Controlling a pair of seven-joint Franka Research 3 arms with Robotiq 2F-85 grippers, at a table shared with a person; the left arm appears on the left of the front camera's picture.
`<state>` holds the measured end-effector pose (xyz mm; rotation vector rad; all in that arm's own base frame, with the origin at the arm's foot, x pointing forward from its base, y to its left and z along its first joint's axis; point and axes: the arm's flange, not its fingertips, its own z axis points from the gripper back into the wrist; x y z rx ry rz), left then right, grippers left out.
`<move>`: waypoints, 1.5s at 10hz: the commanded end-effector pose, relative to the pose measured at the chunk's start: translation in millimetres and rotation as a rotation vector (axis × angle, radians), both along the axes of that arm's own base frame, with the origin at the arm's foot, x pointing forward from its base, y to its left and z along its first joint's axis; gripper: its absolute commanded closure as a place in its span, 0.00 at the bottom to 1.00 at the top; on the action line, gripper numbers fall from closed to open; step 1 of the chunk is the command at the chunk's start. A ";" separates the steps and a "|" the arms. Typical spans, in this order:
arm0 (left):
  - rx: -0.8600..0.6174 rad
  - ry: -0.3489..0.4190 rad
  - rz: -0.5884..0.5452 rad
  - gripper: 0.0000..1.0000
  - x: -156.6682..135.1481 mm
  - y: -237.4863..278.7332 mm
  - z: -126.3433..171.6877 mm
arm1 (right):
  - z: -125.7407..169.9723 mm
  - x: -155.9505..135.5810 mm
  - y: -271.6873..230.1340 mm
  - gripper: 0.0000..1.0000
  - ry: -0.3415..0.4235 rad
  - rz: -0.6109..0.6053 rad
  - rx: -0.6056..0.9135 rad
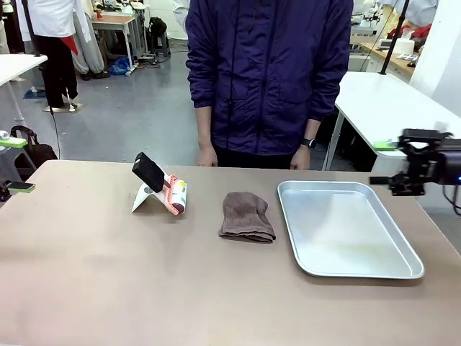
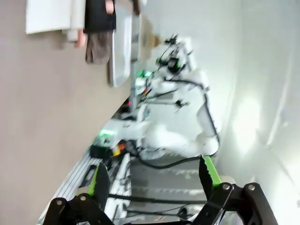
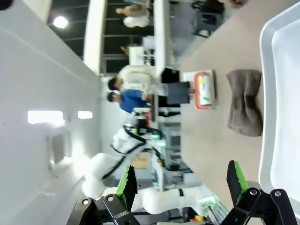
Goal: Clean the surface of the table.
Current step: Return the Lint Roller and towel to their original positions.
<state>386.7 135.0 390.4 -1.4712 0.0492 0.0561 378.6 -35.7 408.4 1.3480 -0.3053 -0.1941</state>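
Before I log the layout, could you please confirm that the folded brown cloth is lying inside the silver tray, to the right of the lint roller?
Not quite: the brown cloth lies on the bare table, beside the silver tray and apart from it, not inside. It is indeed to the right of the lint roller. The front view shows this.

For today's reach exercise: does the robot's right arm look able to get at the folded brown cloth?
Probably yes: the folded brown cloth lies uncovered on the taupe-brown table, jaws open, but the shiny metal tray lies between, so reach over it.
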 end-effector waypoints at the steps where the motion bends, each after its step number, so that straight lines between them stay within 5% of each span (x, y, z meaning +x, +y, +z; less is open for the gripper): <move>1: -0.174 0.048 0.126 0.00 18.2 13.9 -7.4 | -38.4 -29.3 -13.3 0.00 -0.006 -0.014 0.101; 2: -0.196 0.122 0.177 0.00 26.2 17.6 -12.1 | -46.8 -29.0 -14.7 0.00 0.000 -0.008 0.104; 3: -0.077 0.034 0.067 0.00 5.3 12.5 -12.2 | -10.5 -5.1 -22.6 0.00 0.008 -0.020 0.058; 15: -0.077 0.034 0.067 0.00 5.3 12.5 -12.2 | -10.5 -5.1 -22.6 0.00 0.008 -0.020 0.058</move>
